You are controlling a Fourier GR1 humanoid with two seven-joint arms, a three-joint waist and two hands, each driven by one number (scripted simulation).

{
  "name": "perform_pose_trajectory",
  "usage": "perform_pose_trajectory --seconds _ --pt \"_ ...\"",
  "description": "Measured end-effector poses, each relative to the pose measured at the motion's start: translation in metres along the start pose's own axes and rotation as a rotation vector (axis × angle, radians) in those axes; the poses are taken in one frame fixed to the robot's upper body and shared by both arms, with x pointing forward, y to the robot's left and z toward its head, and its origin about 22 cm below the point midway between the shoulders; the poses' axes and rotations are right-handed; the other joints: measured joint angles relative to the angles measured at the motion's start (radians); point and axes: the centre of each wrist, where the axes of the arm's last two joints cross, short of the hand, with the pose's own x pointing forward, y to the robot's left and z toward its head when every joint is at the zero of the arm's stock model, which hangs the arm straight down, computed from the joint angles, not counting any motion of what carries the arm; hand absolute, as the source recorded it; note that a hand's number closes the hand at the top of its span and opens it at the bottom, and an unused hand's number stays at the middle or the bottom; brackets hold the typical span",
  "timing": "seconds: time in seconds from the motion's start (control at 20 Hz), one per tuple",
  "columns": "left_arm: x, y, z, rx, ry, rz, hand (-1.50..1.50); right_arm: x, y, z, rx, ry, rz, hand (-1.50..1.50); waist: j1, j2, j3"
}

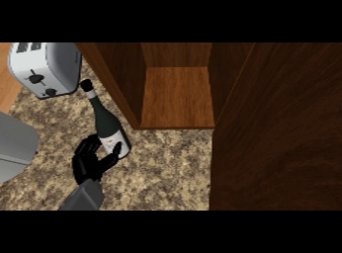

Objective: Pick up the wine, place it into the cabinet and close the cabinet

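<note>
We see the wine bottle (pixel 106 123) on the speckled counter (pixel 159 168), its neck toward the toaster (pixel 44 66), just left of the open cabinet (pixel 178 94). Our one visible hand (pixel 92 160) sits at the bottle's lower end, fingers curled around its labelled body. The cabinet door (pixel 287 128) stands open on the right.
</note>
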Motion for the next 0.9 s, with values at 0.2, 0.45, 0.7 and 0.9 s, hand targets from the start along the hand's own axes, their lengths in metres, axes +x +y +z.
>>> perform_pose_trajectory --seconds 0.2,0.45,0.7,0.9 --pt "0.0 0.006 0.002 -0.123 -0.001 -0.001 1.5 -0.001 -0.003 0.003 -0.006 0.001 0.01 -1.5 -0.001 -0.002 -0.001" --pt "0.002 0.025 0.011 -0.395 0.028 0.008 1.5 -0.004 -0.004 0.005 -0.022 0.007 0.009 -1.5 0.009 -0.011 0.0" --pt "0.008 0.043 0.023 -0.506 0.035 0.019 1.5 -0.002 -0.007 0.007 -0.028 0.006 0.014 -1.5 0.015 -0.012 0.0" --pt "0.016 0.061 0.036 -0.543 0.052 0.046 1.5 -0.003 -0.001 0.006 -0.031 0.006 0.016 -1.5 0.019 -0.008 -0.003"
